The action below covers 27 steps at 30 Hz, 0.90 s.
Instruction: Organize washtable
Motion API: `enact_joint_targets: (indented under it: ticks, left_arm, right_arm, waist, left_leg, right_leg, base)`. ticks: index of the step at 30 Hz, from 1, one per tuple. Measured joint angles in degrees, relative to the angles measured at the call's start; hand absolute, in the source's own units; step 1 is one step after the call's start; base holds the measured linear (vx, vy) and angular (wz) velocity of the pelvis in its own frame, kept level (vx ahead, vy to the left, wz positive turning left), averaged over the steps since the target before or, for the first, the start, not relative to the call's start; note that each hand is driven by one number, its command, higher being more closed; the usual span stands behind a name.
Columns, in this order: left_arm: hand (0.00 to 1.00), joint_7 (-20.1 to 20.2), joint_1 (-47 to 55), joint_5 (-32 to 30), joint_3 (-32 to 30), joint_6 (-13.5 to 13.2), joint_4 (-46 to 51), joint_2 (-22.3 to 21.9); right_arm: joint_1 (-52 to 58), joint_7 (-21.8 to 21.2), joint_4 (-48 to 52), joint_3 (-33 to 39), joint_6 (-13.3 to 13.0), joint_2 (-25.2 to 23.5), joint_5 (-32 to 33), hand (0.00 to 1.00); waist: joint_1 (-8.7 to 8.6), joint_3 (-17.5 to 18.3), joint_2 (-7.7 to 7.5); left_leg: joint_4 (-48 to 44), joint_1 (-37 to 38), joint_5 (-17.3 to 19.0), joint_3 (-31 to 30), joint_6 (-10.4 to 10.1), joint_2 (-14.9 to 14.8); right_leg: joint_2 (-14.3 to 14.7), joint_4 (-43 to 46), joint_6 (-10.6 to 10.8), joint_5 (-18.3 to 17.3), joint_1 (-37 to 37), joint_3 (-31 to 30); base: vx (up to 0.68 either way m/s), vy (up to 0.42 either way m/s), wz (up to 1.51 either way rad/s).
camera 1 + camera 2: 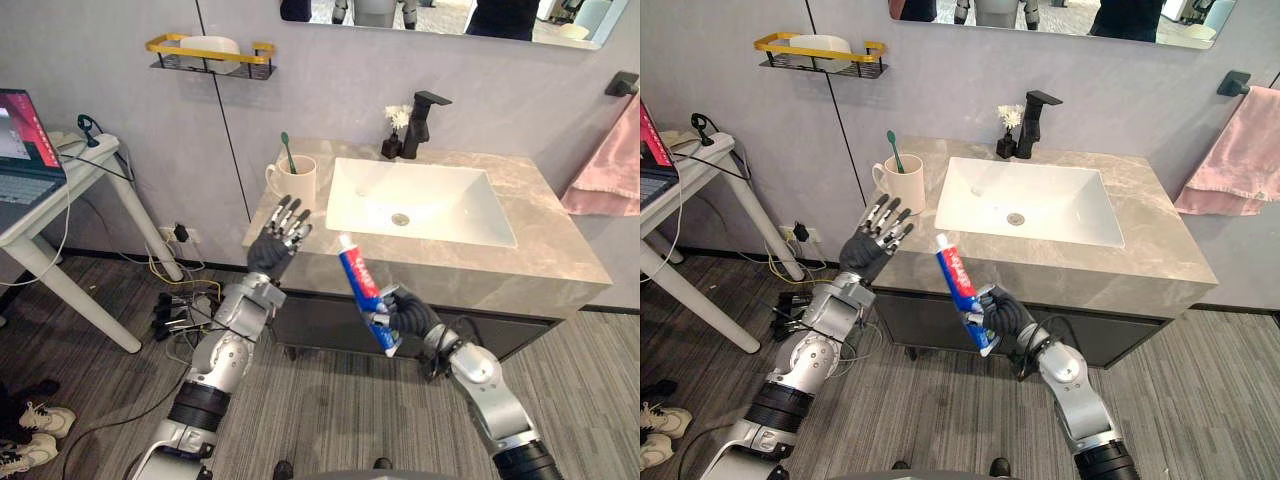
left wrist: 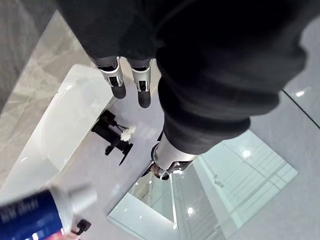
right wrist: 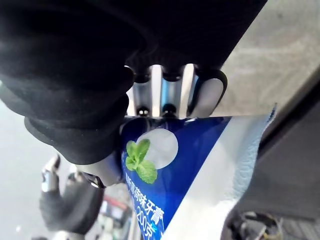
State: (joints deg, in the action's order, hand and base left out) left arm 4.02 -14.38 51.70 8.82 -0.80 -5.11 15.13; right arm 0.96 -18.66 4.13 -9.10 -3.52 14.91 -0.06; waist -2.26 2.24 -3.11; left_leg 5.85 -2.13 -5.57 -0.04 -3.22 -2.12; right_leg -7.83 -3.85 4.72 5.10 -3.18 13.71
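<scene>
My right hand (image 1: 405, 315) has its fingers curled around the lower end of the toothpaste tube (image 1: 362, 285). I hold the tube in the air with its white cap up, leaning a little, just in front of the front edge of the countertop (image 1: 540, 240) and not touching it. My left hand (image 1: 280, 240) is raised near the left corner of the countertop, fingers straight and apart, holding nothing, close to the mug (image 1: 293, 183).

The toothbrush (image 1: 287, 152) stands in the mug, so I judge this part is done. The sink (image 1: 420, 200) is empty, and the faucet (image 1: 420, 122) stands behind it. What is left, I think, is to bring the tube to its place, probably into the mug beside the toothbrush, and then release it. I would say the task is around the middle.
</scene>
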Motion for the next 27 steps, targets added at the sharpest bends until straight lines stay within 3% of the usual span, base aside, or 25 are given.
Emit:
enact_joint_targets:
  ticks: [16, 27]
  left_arm:
    - [0.0, -0.4, 2.3, -0.8, -2.5, -0.9, 0.0, -1.5]
    - [0.0, 1.3, 4.5, -0.8, 3.9, 0.4, 0.0, -2.5]
  right_arm:
    - [0.0, 1.4, 0.5, 2.5, 0.0, -1.3, -0.4, 1.0]
    - [0.0, 1.2, 0.5, 2.3, 0.0, -2.2, -1.2, 1.0]
  waist:
    - [0.03, 0.1, -0.02]
    - [0.05, 1.1, 0.28]
  left_leg:
    - [0.0, 0.0, -0.1, 0.0, 0.2, 0.0]
    - [0.0, -0.7, -0.2, -1.3, 0.2, 0.1]
  right_leg:
    - [-0.1, -0.1, 0.1, 0.0, 0.1, 0.0]
    - [-0.1, -0.1, 0.2, 0.0, 0.2, 0.6]
  base:
    - [0.0, 0.0, 0.0]
    - [0.0, -0.001, 0.03]
